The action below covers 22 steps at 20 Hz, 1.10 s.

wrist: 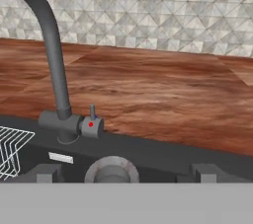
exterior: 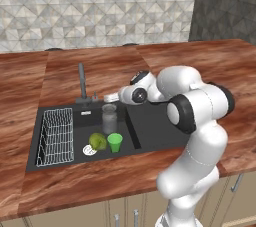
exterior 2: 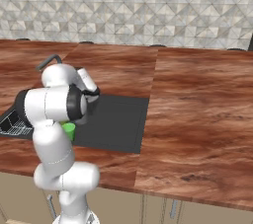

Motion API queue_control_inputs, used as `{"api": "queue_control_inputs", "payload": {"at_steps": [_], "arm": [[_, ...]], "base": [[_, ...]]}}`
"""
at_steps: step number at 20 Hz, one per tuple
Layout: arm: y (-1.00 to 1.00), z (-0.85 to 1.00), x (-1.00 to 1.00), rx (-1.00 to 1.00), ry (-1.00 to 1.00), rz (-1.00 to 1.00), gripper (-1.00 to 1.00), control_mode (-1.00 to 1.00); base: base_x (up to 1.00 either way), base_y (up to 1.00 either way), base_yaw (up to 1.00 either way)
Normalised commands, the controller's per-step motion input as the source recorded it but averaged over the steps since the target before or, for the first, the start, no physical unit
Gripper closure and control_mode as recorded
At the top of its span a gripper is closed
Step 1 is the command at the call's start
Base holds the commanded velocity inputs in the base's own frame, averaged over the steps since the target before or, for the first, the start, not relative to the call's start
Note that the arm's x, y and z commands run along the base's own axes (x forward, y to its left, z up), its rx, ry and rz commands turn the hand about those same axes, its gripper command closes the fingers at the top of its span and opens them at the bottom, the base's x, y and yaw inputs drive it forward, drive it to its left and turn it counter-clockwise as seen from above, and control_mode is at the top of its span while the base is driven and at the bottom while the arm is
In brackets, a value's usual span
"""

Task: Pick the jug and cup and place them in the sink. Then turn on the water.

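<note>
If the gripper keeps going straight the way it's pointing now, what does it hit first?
Probably the faucet, likely around the handle at its base, which sits just left of the line ahead of the open gripper. The jug stands right beneath it; depth is unclear.

Kitchen corner, rendered, in even, soft light with no hard shadows. Long reddish-brown wood-grain worktop [exterior: 200, 66] with streaky darker veining, laid in slabs with visible seams running front to back. Behind it, a pale grey-beige wall of faceted triangular tiles [exterior: 100, 6] spanning the back. To the right in the left base view, a darker charcoal mottled wall panel [exterior: 225, 6] meeting the tiled wall at a vertical corner. Below the worktop's front edge, beige cabinet fronts [exterior: 100, 211] with slim upright silver bar handles [exterior: 136, 217]. Same tiled wall and grained wood seen close in the hand view.
</note>
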Motion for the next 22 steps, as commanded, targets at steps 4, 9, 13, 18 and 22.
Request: {"api": "queue_control_inputs", "payload": {"at_steps": [4, 9, 13, 18, 22], "arm": [[0.00, 0.00, 0.00, 0.00, -0.04, 0.10, -1.00, -1.00], [0.00, -0.01, 0.00, 0.00, -0.02, 0.05, -1.00, -1.00], [0.03, -0.16, 0.00, 0.00, -0.01, 0.01, -1.00, -1.00], [0.14, -0.23, 0.01, 0.00, -0.02, 0.00, -1.00, -1.00], [0.10, -0.22, 0.04, 0.00, -0.01, 0.00, -1.00, -1.00]], "base": [[0.00, 0.00, 0.00], [0.00, 0.00, 0.00], [0.00, 0.00, 0.00], [0.00, 0.00, 0.00], [0.00, 0.00, 0.00]]}}
